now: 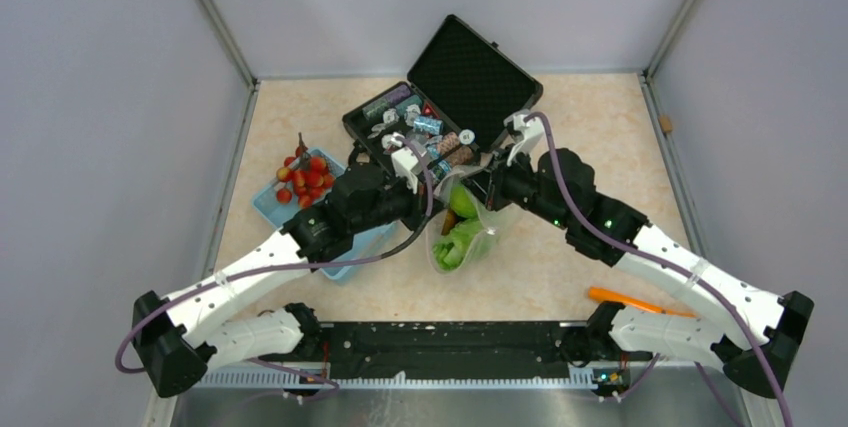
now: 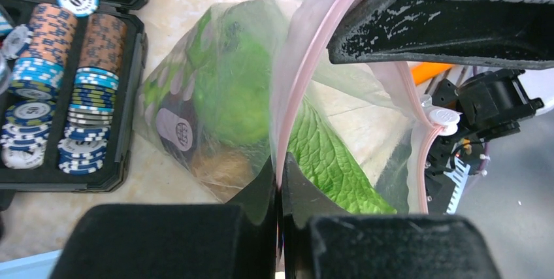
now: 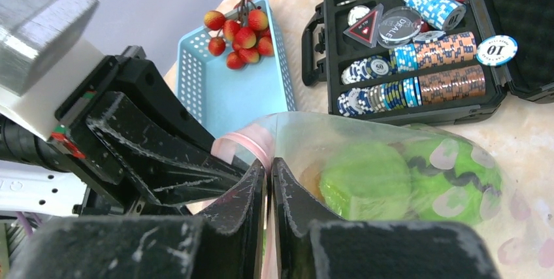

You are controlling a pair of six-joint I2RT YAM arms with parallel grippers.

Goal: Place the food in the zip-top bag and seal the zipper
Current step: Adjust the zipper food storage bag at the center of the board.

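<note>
On the surface (image 1: 600, 127) near the black case (image 1: 480, 72), the zipper (image 2: 295, 76) is stretched lengthwise between the left end effector (image 2: 279, 174) and the right end effector (image 3: 268, 171), the left one clamped shut on it, the right one slightly open.

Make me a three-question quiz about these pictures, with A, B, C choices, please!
1. Where are the red cherry tomatoes? A. on a plate B. in the blue basket C. in a cup
2. What colour is the zipper of the zip-top bag? A. pink B. yellow C. black
3. What is the left gripper doing? A. wide open B. holding a spoon C. shut on the zipper
Answers: 1 B, they sit in the basket. 2 A, a pink strip lines the bag's mouth. 3 C, it pinches the strip tight.
</note>
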